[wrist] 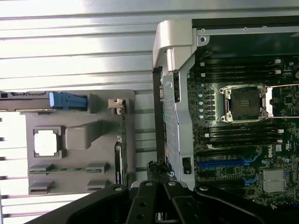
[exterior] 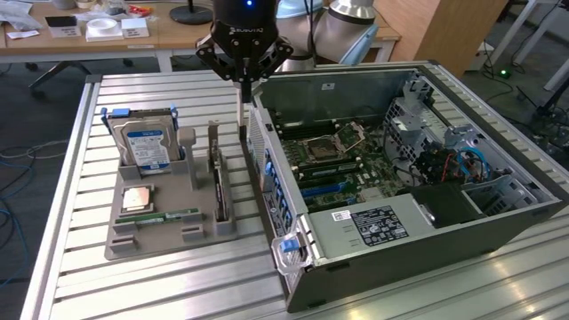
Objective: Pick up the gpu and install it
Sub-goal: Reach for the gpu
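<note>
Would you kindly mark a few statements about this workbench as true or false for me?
1. The gpu stands on edge in the grey holder. True.
2. The hand is gripping the gpu. False: the hand is shut on nothing, up above the gap between the holder and the computer case, and the gpu sits in the holder.
3. The hard drive lies flat inside the computer case. False: it stands upright in the holder, outside the case.
4. The computer case lies open, with its motherboard showing. True.
</note>
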### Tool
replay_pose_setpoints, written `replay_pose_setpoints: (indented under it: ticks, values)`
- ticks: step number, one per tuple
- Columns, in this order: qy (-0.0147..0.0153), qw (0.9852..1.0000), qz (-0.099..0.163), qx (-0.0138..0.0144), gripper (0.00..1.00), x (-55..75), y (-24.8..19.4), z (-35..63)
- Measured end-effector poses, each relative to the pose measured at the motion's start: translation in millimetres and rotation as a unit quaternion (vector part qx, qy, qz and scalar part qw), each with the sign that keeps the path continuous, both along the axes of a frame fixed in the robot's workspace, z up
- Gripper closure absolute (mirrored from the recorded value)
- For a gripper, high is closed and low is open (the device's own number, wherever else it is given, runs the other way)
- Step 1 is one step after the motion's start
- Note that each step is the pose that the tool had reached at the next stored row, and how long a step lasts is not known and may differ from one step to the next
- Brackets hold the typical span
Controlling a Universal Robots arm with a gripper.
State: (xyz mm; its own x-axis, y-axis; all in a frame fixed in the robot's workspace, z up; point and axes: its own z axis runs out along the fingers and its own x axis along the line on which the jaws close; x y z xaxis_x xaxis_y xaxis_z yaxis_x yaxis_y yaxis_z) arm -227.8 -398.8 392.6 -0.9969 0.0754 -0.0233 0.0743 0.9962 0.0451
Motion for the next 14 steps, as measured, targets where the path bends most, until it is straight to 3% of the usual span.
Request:
replay_pose_setpoints:
  ticks: [14]
  values:
    - [0.0, 1.0, 0.0, 0.0, 0.89, -10.8, 0.0, 0.0]
